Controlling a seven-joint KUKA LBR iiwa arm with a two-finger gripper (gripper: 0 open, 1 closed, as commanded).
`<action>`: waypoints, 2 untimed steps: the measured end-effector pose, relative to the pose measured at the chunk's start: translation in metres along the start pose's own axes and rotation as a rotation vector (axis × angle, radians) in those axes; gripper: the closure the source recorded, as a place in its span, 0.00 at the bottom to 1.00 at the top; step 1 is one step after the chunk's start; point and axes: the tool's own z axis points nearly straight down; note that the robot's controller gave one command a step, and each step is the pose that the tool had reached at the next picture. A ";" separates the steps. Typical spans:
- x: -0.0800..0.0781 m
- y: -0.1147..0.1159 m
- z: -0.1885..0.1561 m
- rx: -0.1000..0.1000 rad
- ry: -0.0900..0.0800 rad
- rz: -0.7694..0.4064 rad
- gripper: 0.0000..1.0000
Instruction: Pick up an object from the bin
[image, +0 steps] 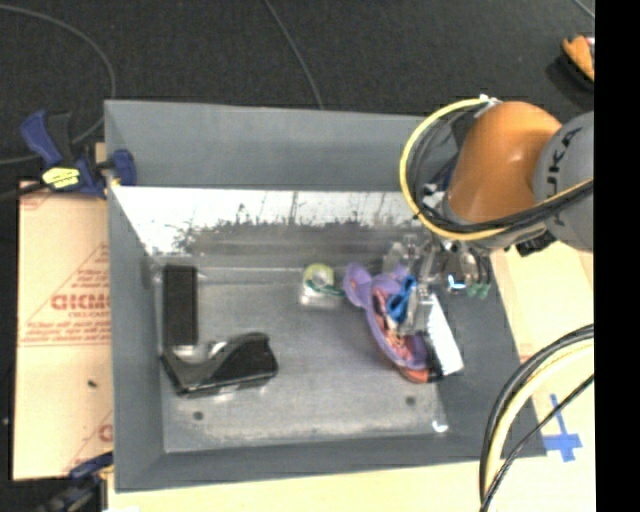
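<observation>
Reaching in from the right edge of the frame, the arm (565, 185) carries a rounded orange cover (500, 165) at the upper right, above the right-hand end of the grey metal bin (290, 140). The gripper (422, 288) hangs below that cover, in the right part of the bin floor, near the far wall. It is positioned at the upper end of a floppy purple item (375, 305), which lies stretched from the middle right of the floor down toward the lower right. Whether the gripper touches this item or only stands just above it cannot be determined. Tool state: cannot be determined; the view does not show whether it is released, clenched or grasping anything. A small blue part (403, 297) lies on the purple item just beside the gripper, and a reddish patch (415, 372) shows at the item's lower end. A flat white piece (443, 350) lies tilted along the item's right side, touching it. A small pale round object (318, 281) with a greenish mark rests just left of the purple item, near the far wall at the centre of the frame. Well apart, in the left part of the floor, a black rectangular bar (180, 300) lies lengthwise top to bottom, and a black wedge-shaped object (235, 360) lies just below it, toward the lower left.
</observation>
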 end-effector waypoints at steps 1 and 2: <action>-0.002 0.000 -0.005 0.001 -0.008 -0.003 0.00; -0.039 -0.002 0.029 0.000 -0.005 0.108 0.00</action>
